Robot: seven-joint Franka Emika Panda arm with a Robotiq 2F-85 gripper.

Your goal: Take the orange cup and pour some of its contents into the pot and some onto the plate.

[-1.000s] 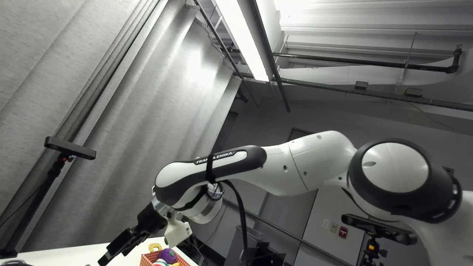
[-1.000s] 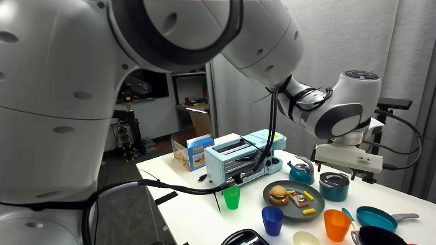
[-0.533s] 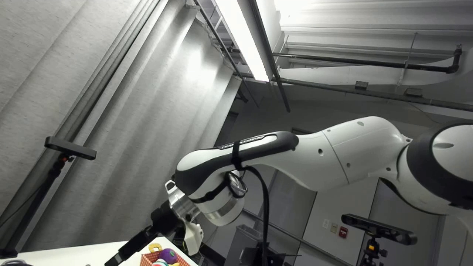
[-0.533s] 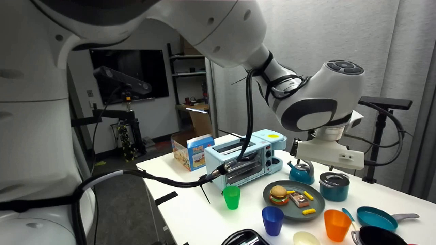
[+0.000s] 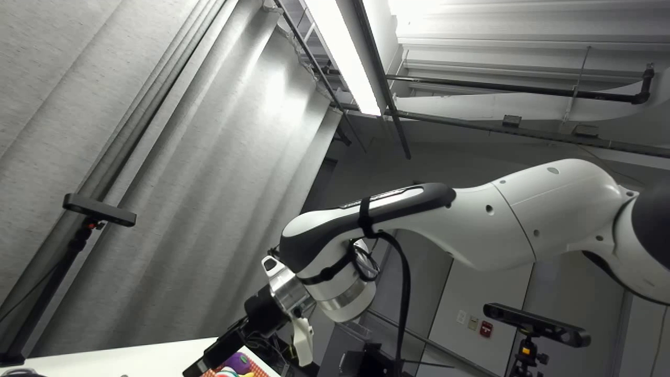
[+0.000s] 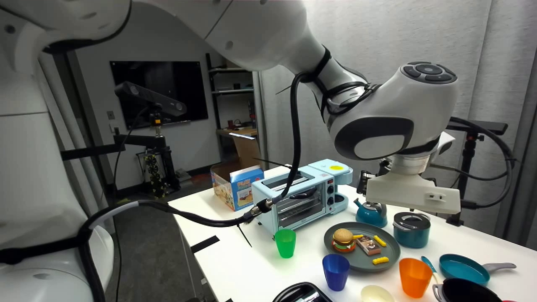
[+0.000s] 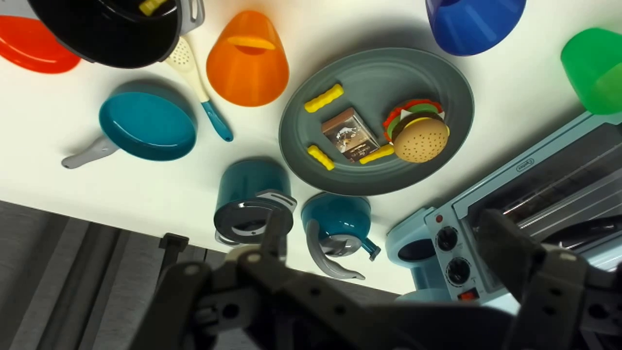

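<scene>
The orange cup [image 6: 414,277] stands upright on the white table in an exterior view. In the wrist view, the orange cup [image 7: 248,78] has a yellow-orange piece inside. Beside it, a black pot [image 7: 109,46] holds a yellow piece; this pot also shows in an exterior view [image 6: 465,290]. A teal lidded pot [image 7: 250,182] stands nearer the table edge. The grey plate [image 7: 388,61] carries a toy burger, a chocolate box and yellow sticks. My gripper [image 7: 385,233] is open and empty, its fingers wide apart. It is above the table, apart from the cup. In an exterior view the gripper [image 5: 194,368] points down-left.
A teal kettle [image 7: 335,216], a light blue toaster oven [image 7: 444,209], a blue cup [image 7: 474,26], a green cup [image 7: 595,73], a teal pan [image 7: 148,124], a ladle [image 7: 216,119] and a red dish [image 7: 34,46] surround the plate. A checkered basket [image 5: 259,366] holds toys.
The arm and gripper have swung right in one exterior view; in the other the forearm has shifted left and the hand slightly left overall. The cup, pots and plate have not moved.
</scene>
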